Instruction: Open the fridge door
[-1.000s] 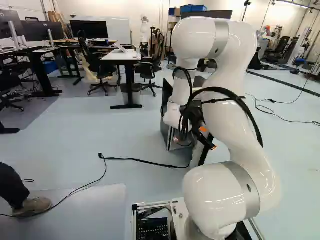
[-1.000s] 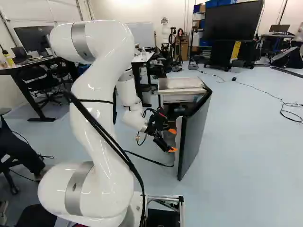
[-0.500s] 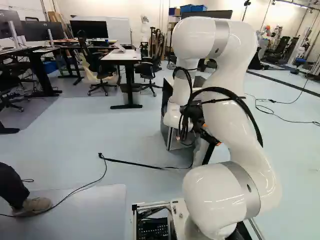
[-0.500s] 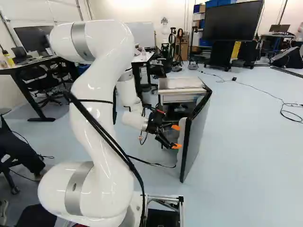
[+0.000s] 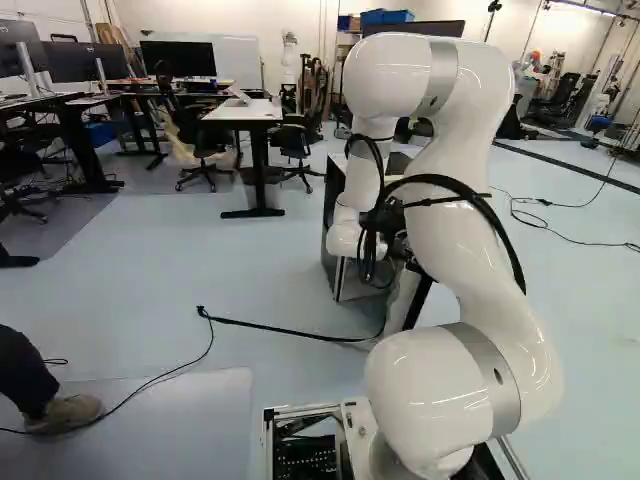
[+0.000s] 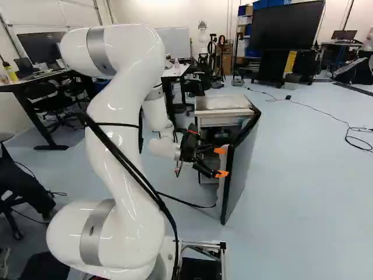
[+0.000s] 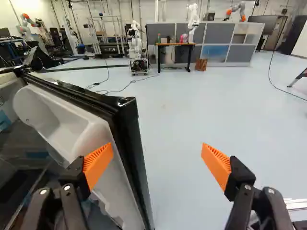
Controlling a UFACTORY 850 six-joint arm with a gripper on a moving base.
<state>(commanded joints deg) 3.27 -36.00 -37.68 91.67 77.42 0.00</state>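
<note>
Fridge door [image 6: 242,166] stands well away from its cabinet [image 6: 223,104], its free edge turned toward the robot base and its grey outer face toward the open floor at the right of the right base view, so the opening itself is already much exposed. Behind that edge, the white inner liner [image 7: 64,122] with its moulded shelf faces the cabinet side. The white arm [image 6: 119,116] bends down and forward to bring the gripper [image 6: 221,162] to the door's free edge, a sensible place to work because force there acts far from the hinge. The gripper is spread wide and grasps nothing: one orange pad [image 7: 99,164] sits over the liner side, while the other orange pad [image 7: 217,165] hangs beyond the outer face, well apart from it. Whether the nearer finger touches the liner I cannot tell. That finger's place inside the door suggests it is meant to press outward on the panel, which needs no grip. The task looks nearly done, with perhaps a last outward sweep left. Such a push should follow the hinge's arc; a straight one could let the finger slide off the edge or catch in the shelf. A black cable [image 5: 270,321] runs along the floor toward the fridge, worth minding if the base drives.
</note>
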